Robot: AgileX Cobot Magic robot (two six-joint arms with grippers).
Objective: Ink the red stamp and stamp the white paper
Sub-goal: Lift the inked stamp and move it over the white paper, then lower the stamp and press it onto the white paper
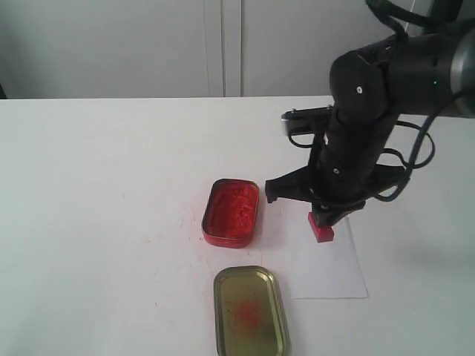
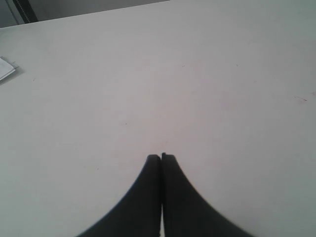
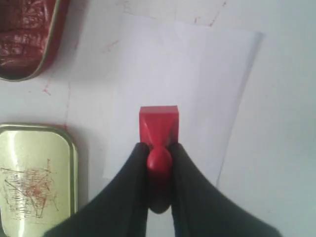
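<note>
My right gripper (image 1: pixel 324 216) (image 3: pixel 159 146) is shut on the handle of the red stamp (image 1: pixel 320 230) (image 3: pixel 158 127). The stamp's square base points down over the white paper (image 1: pixel 326 259) (image 3: pixel 182 74), near the paper's upper left part in the exterior view; I cannot tell whether the base touches the sheet. No imprint shows on the visible paper. My left gripper (image 2: pixel 161 157) is shut with nothing in it, over bare tabletop, and is out of the exterior view.
The open red ink tin (image 1: pixel 231 211) (image 3: pixel 27 37) lies left of the paper. Its gold lid (image 1: pixel 251 310) (image 3: pixel 34 177) lies inside-up near the front edge. Red smudges mark the white table (image 1: pixel 111 185) around the tin.
</note>
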